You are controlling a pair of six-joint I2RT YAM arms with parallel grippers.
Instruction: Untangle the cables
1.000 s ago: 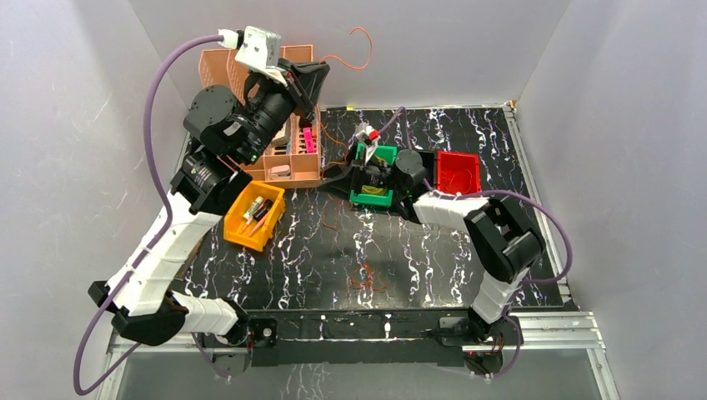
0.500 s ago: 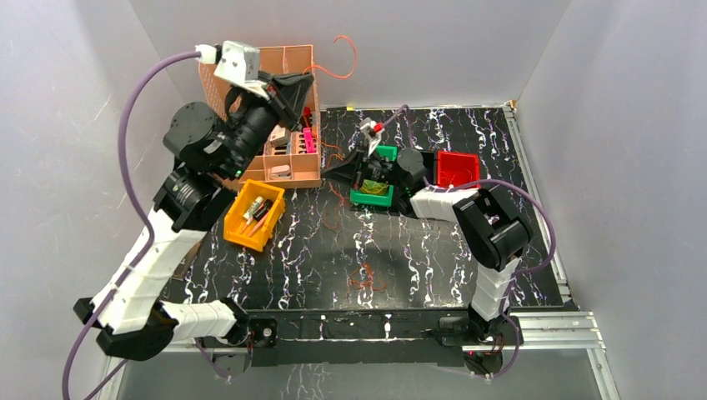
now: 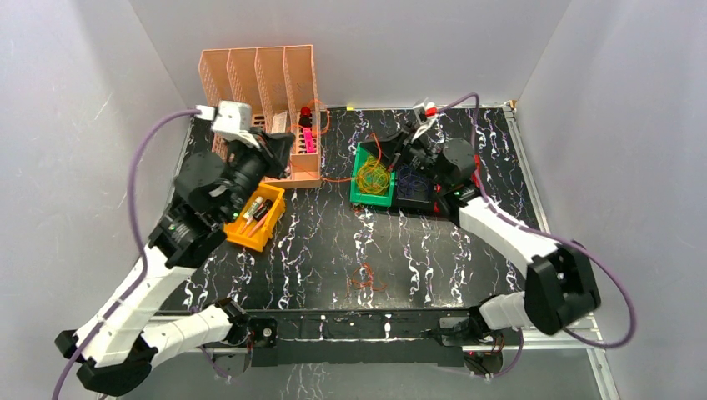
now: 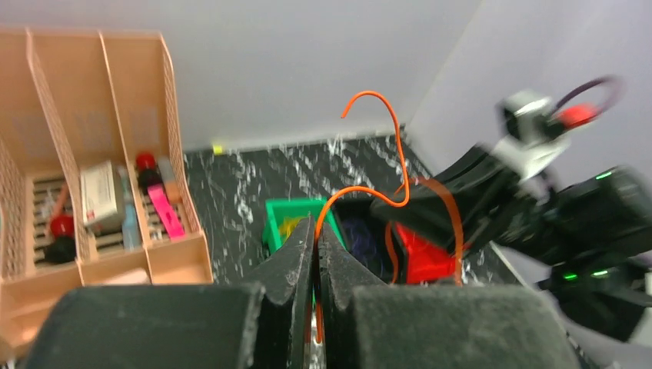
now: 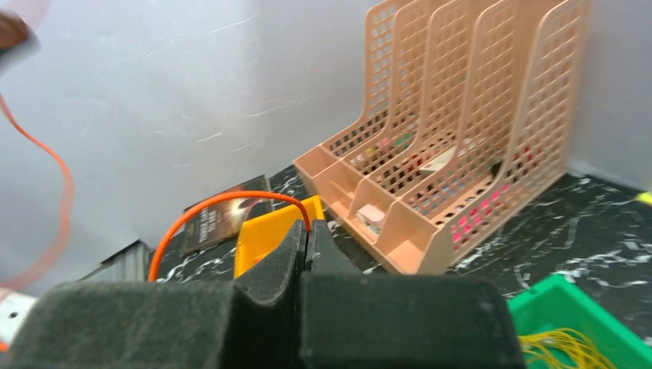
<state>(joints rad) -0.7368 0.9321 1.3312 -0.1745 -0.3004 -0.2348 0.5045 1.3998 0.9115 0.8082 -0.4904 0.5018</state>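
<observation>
One orange-red cable (image 3: 338,178) stretches between both grippers. My left gripper (image 3: 283,152) stands in front of the peach organizer, shut on one end; in the left wrist view the cable (image 4: 369,192) curls up out of the closed tips (image 4: 316,227). Over the green bin, my right gripper (image 3: 393,158) is shut on the other end, and the cable (image 5: 223,201) arcs left from its tips (image 5: 306,227). Yellow cables (image 3: 373,177) lie coiled in the green bin (image 3: 361,198). Blue-purple cables (image 3: 411,179) fill the black bin (image 3: 414,201). A small orange-red tangle (image 3: 364,279) lies on the mat near the front.
A peach file organizer (image 3: 258,75) with small items stands at the back left. A yellow bin (image 3: 242,233) with markers sits in front of it. The red bin (image 4: 419,257) is mostly hidden behind the right arm. White walls close three sides.
My left arm has come down from high at the back wall to in front of the organizer. The right gripper has swung back and right over the green bin and closed on the orange-red cable.
</observation>
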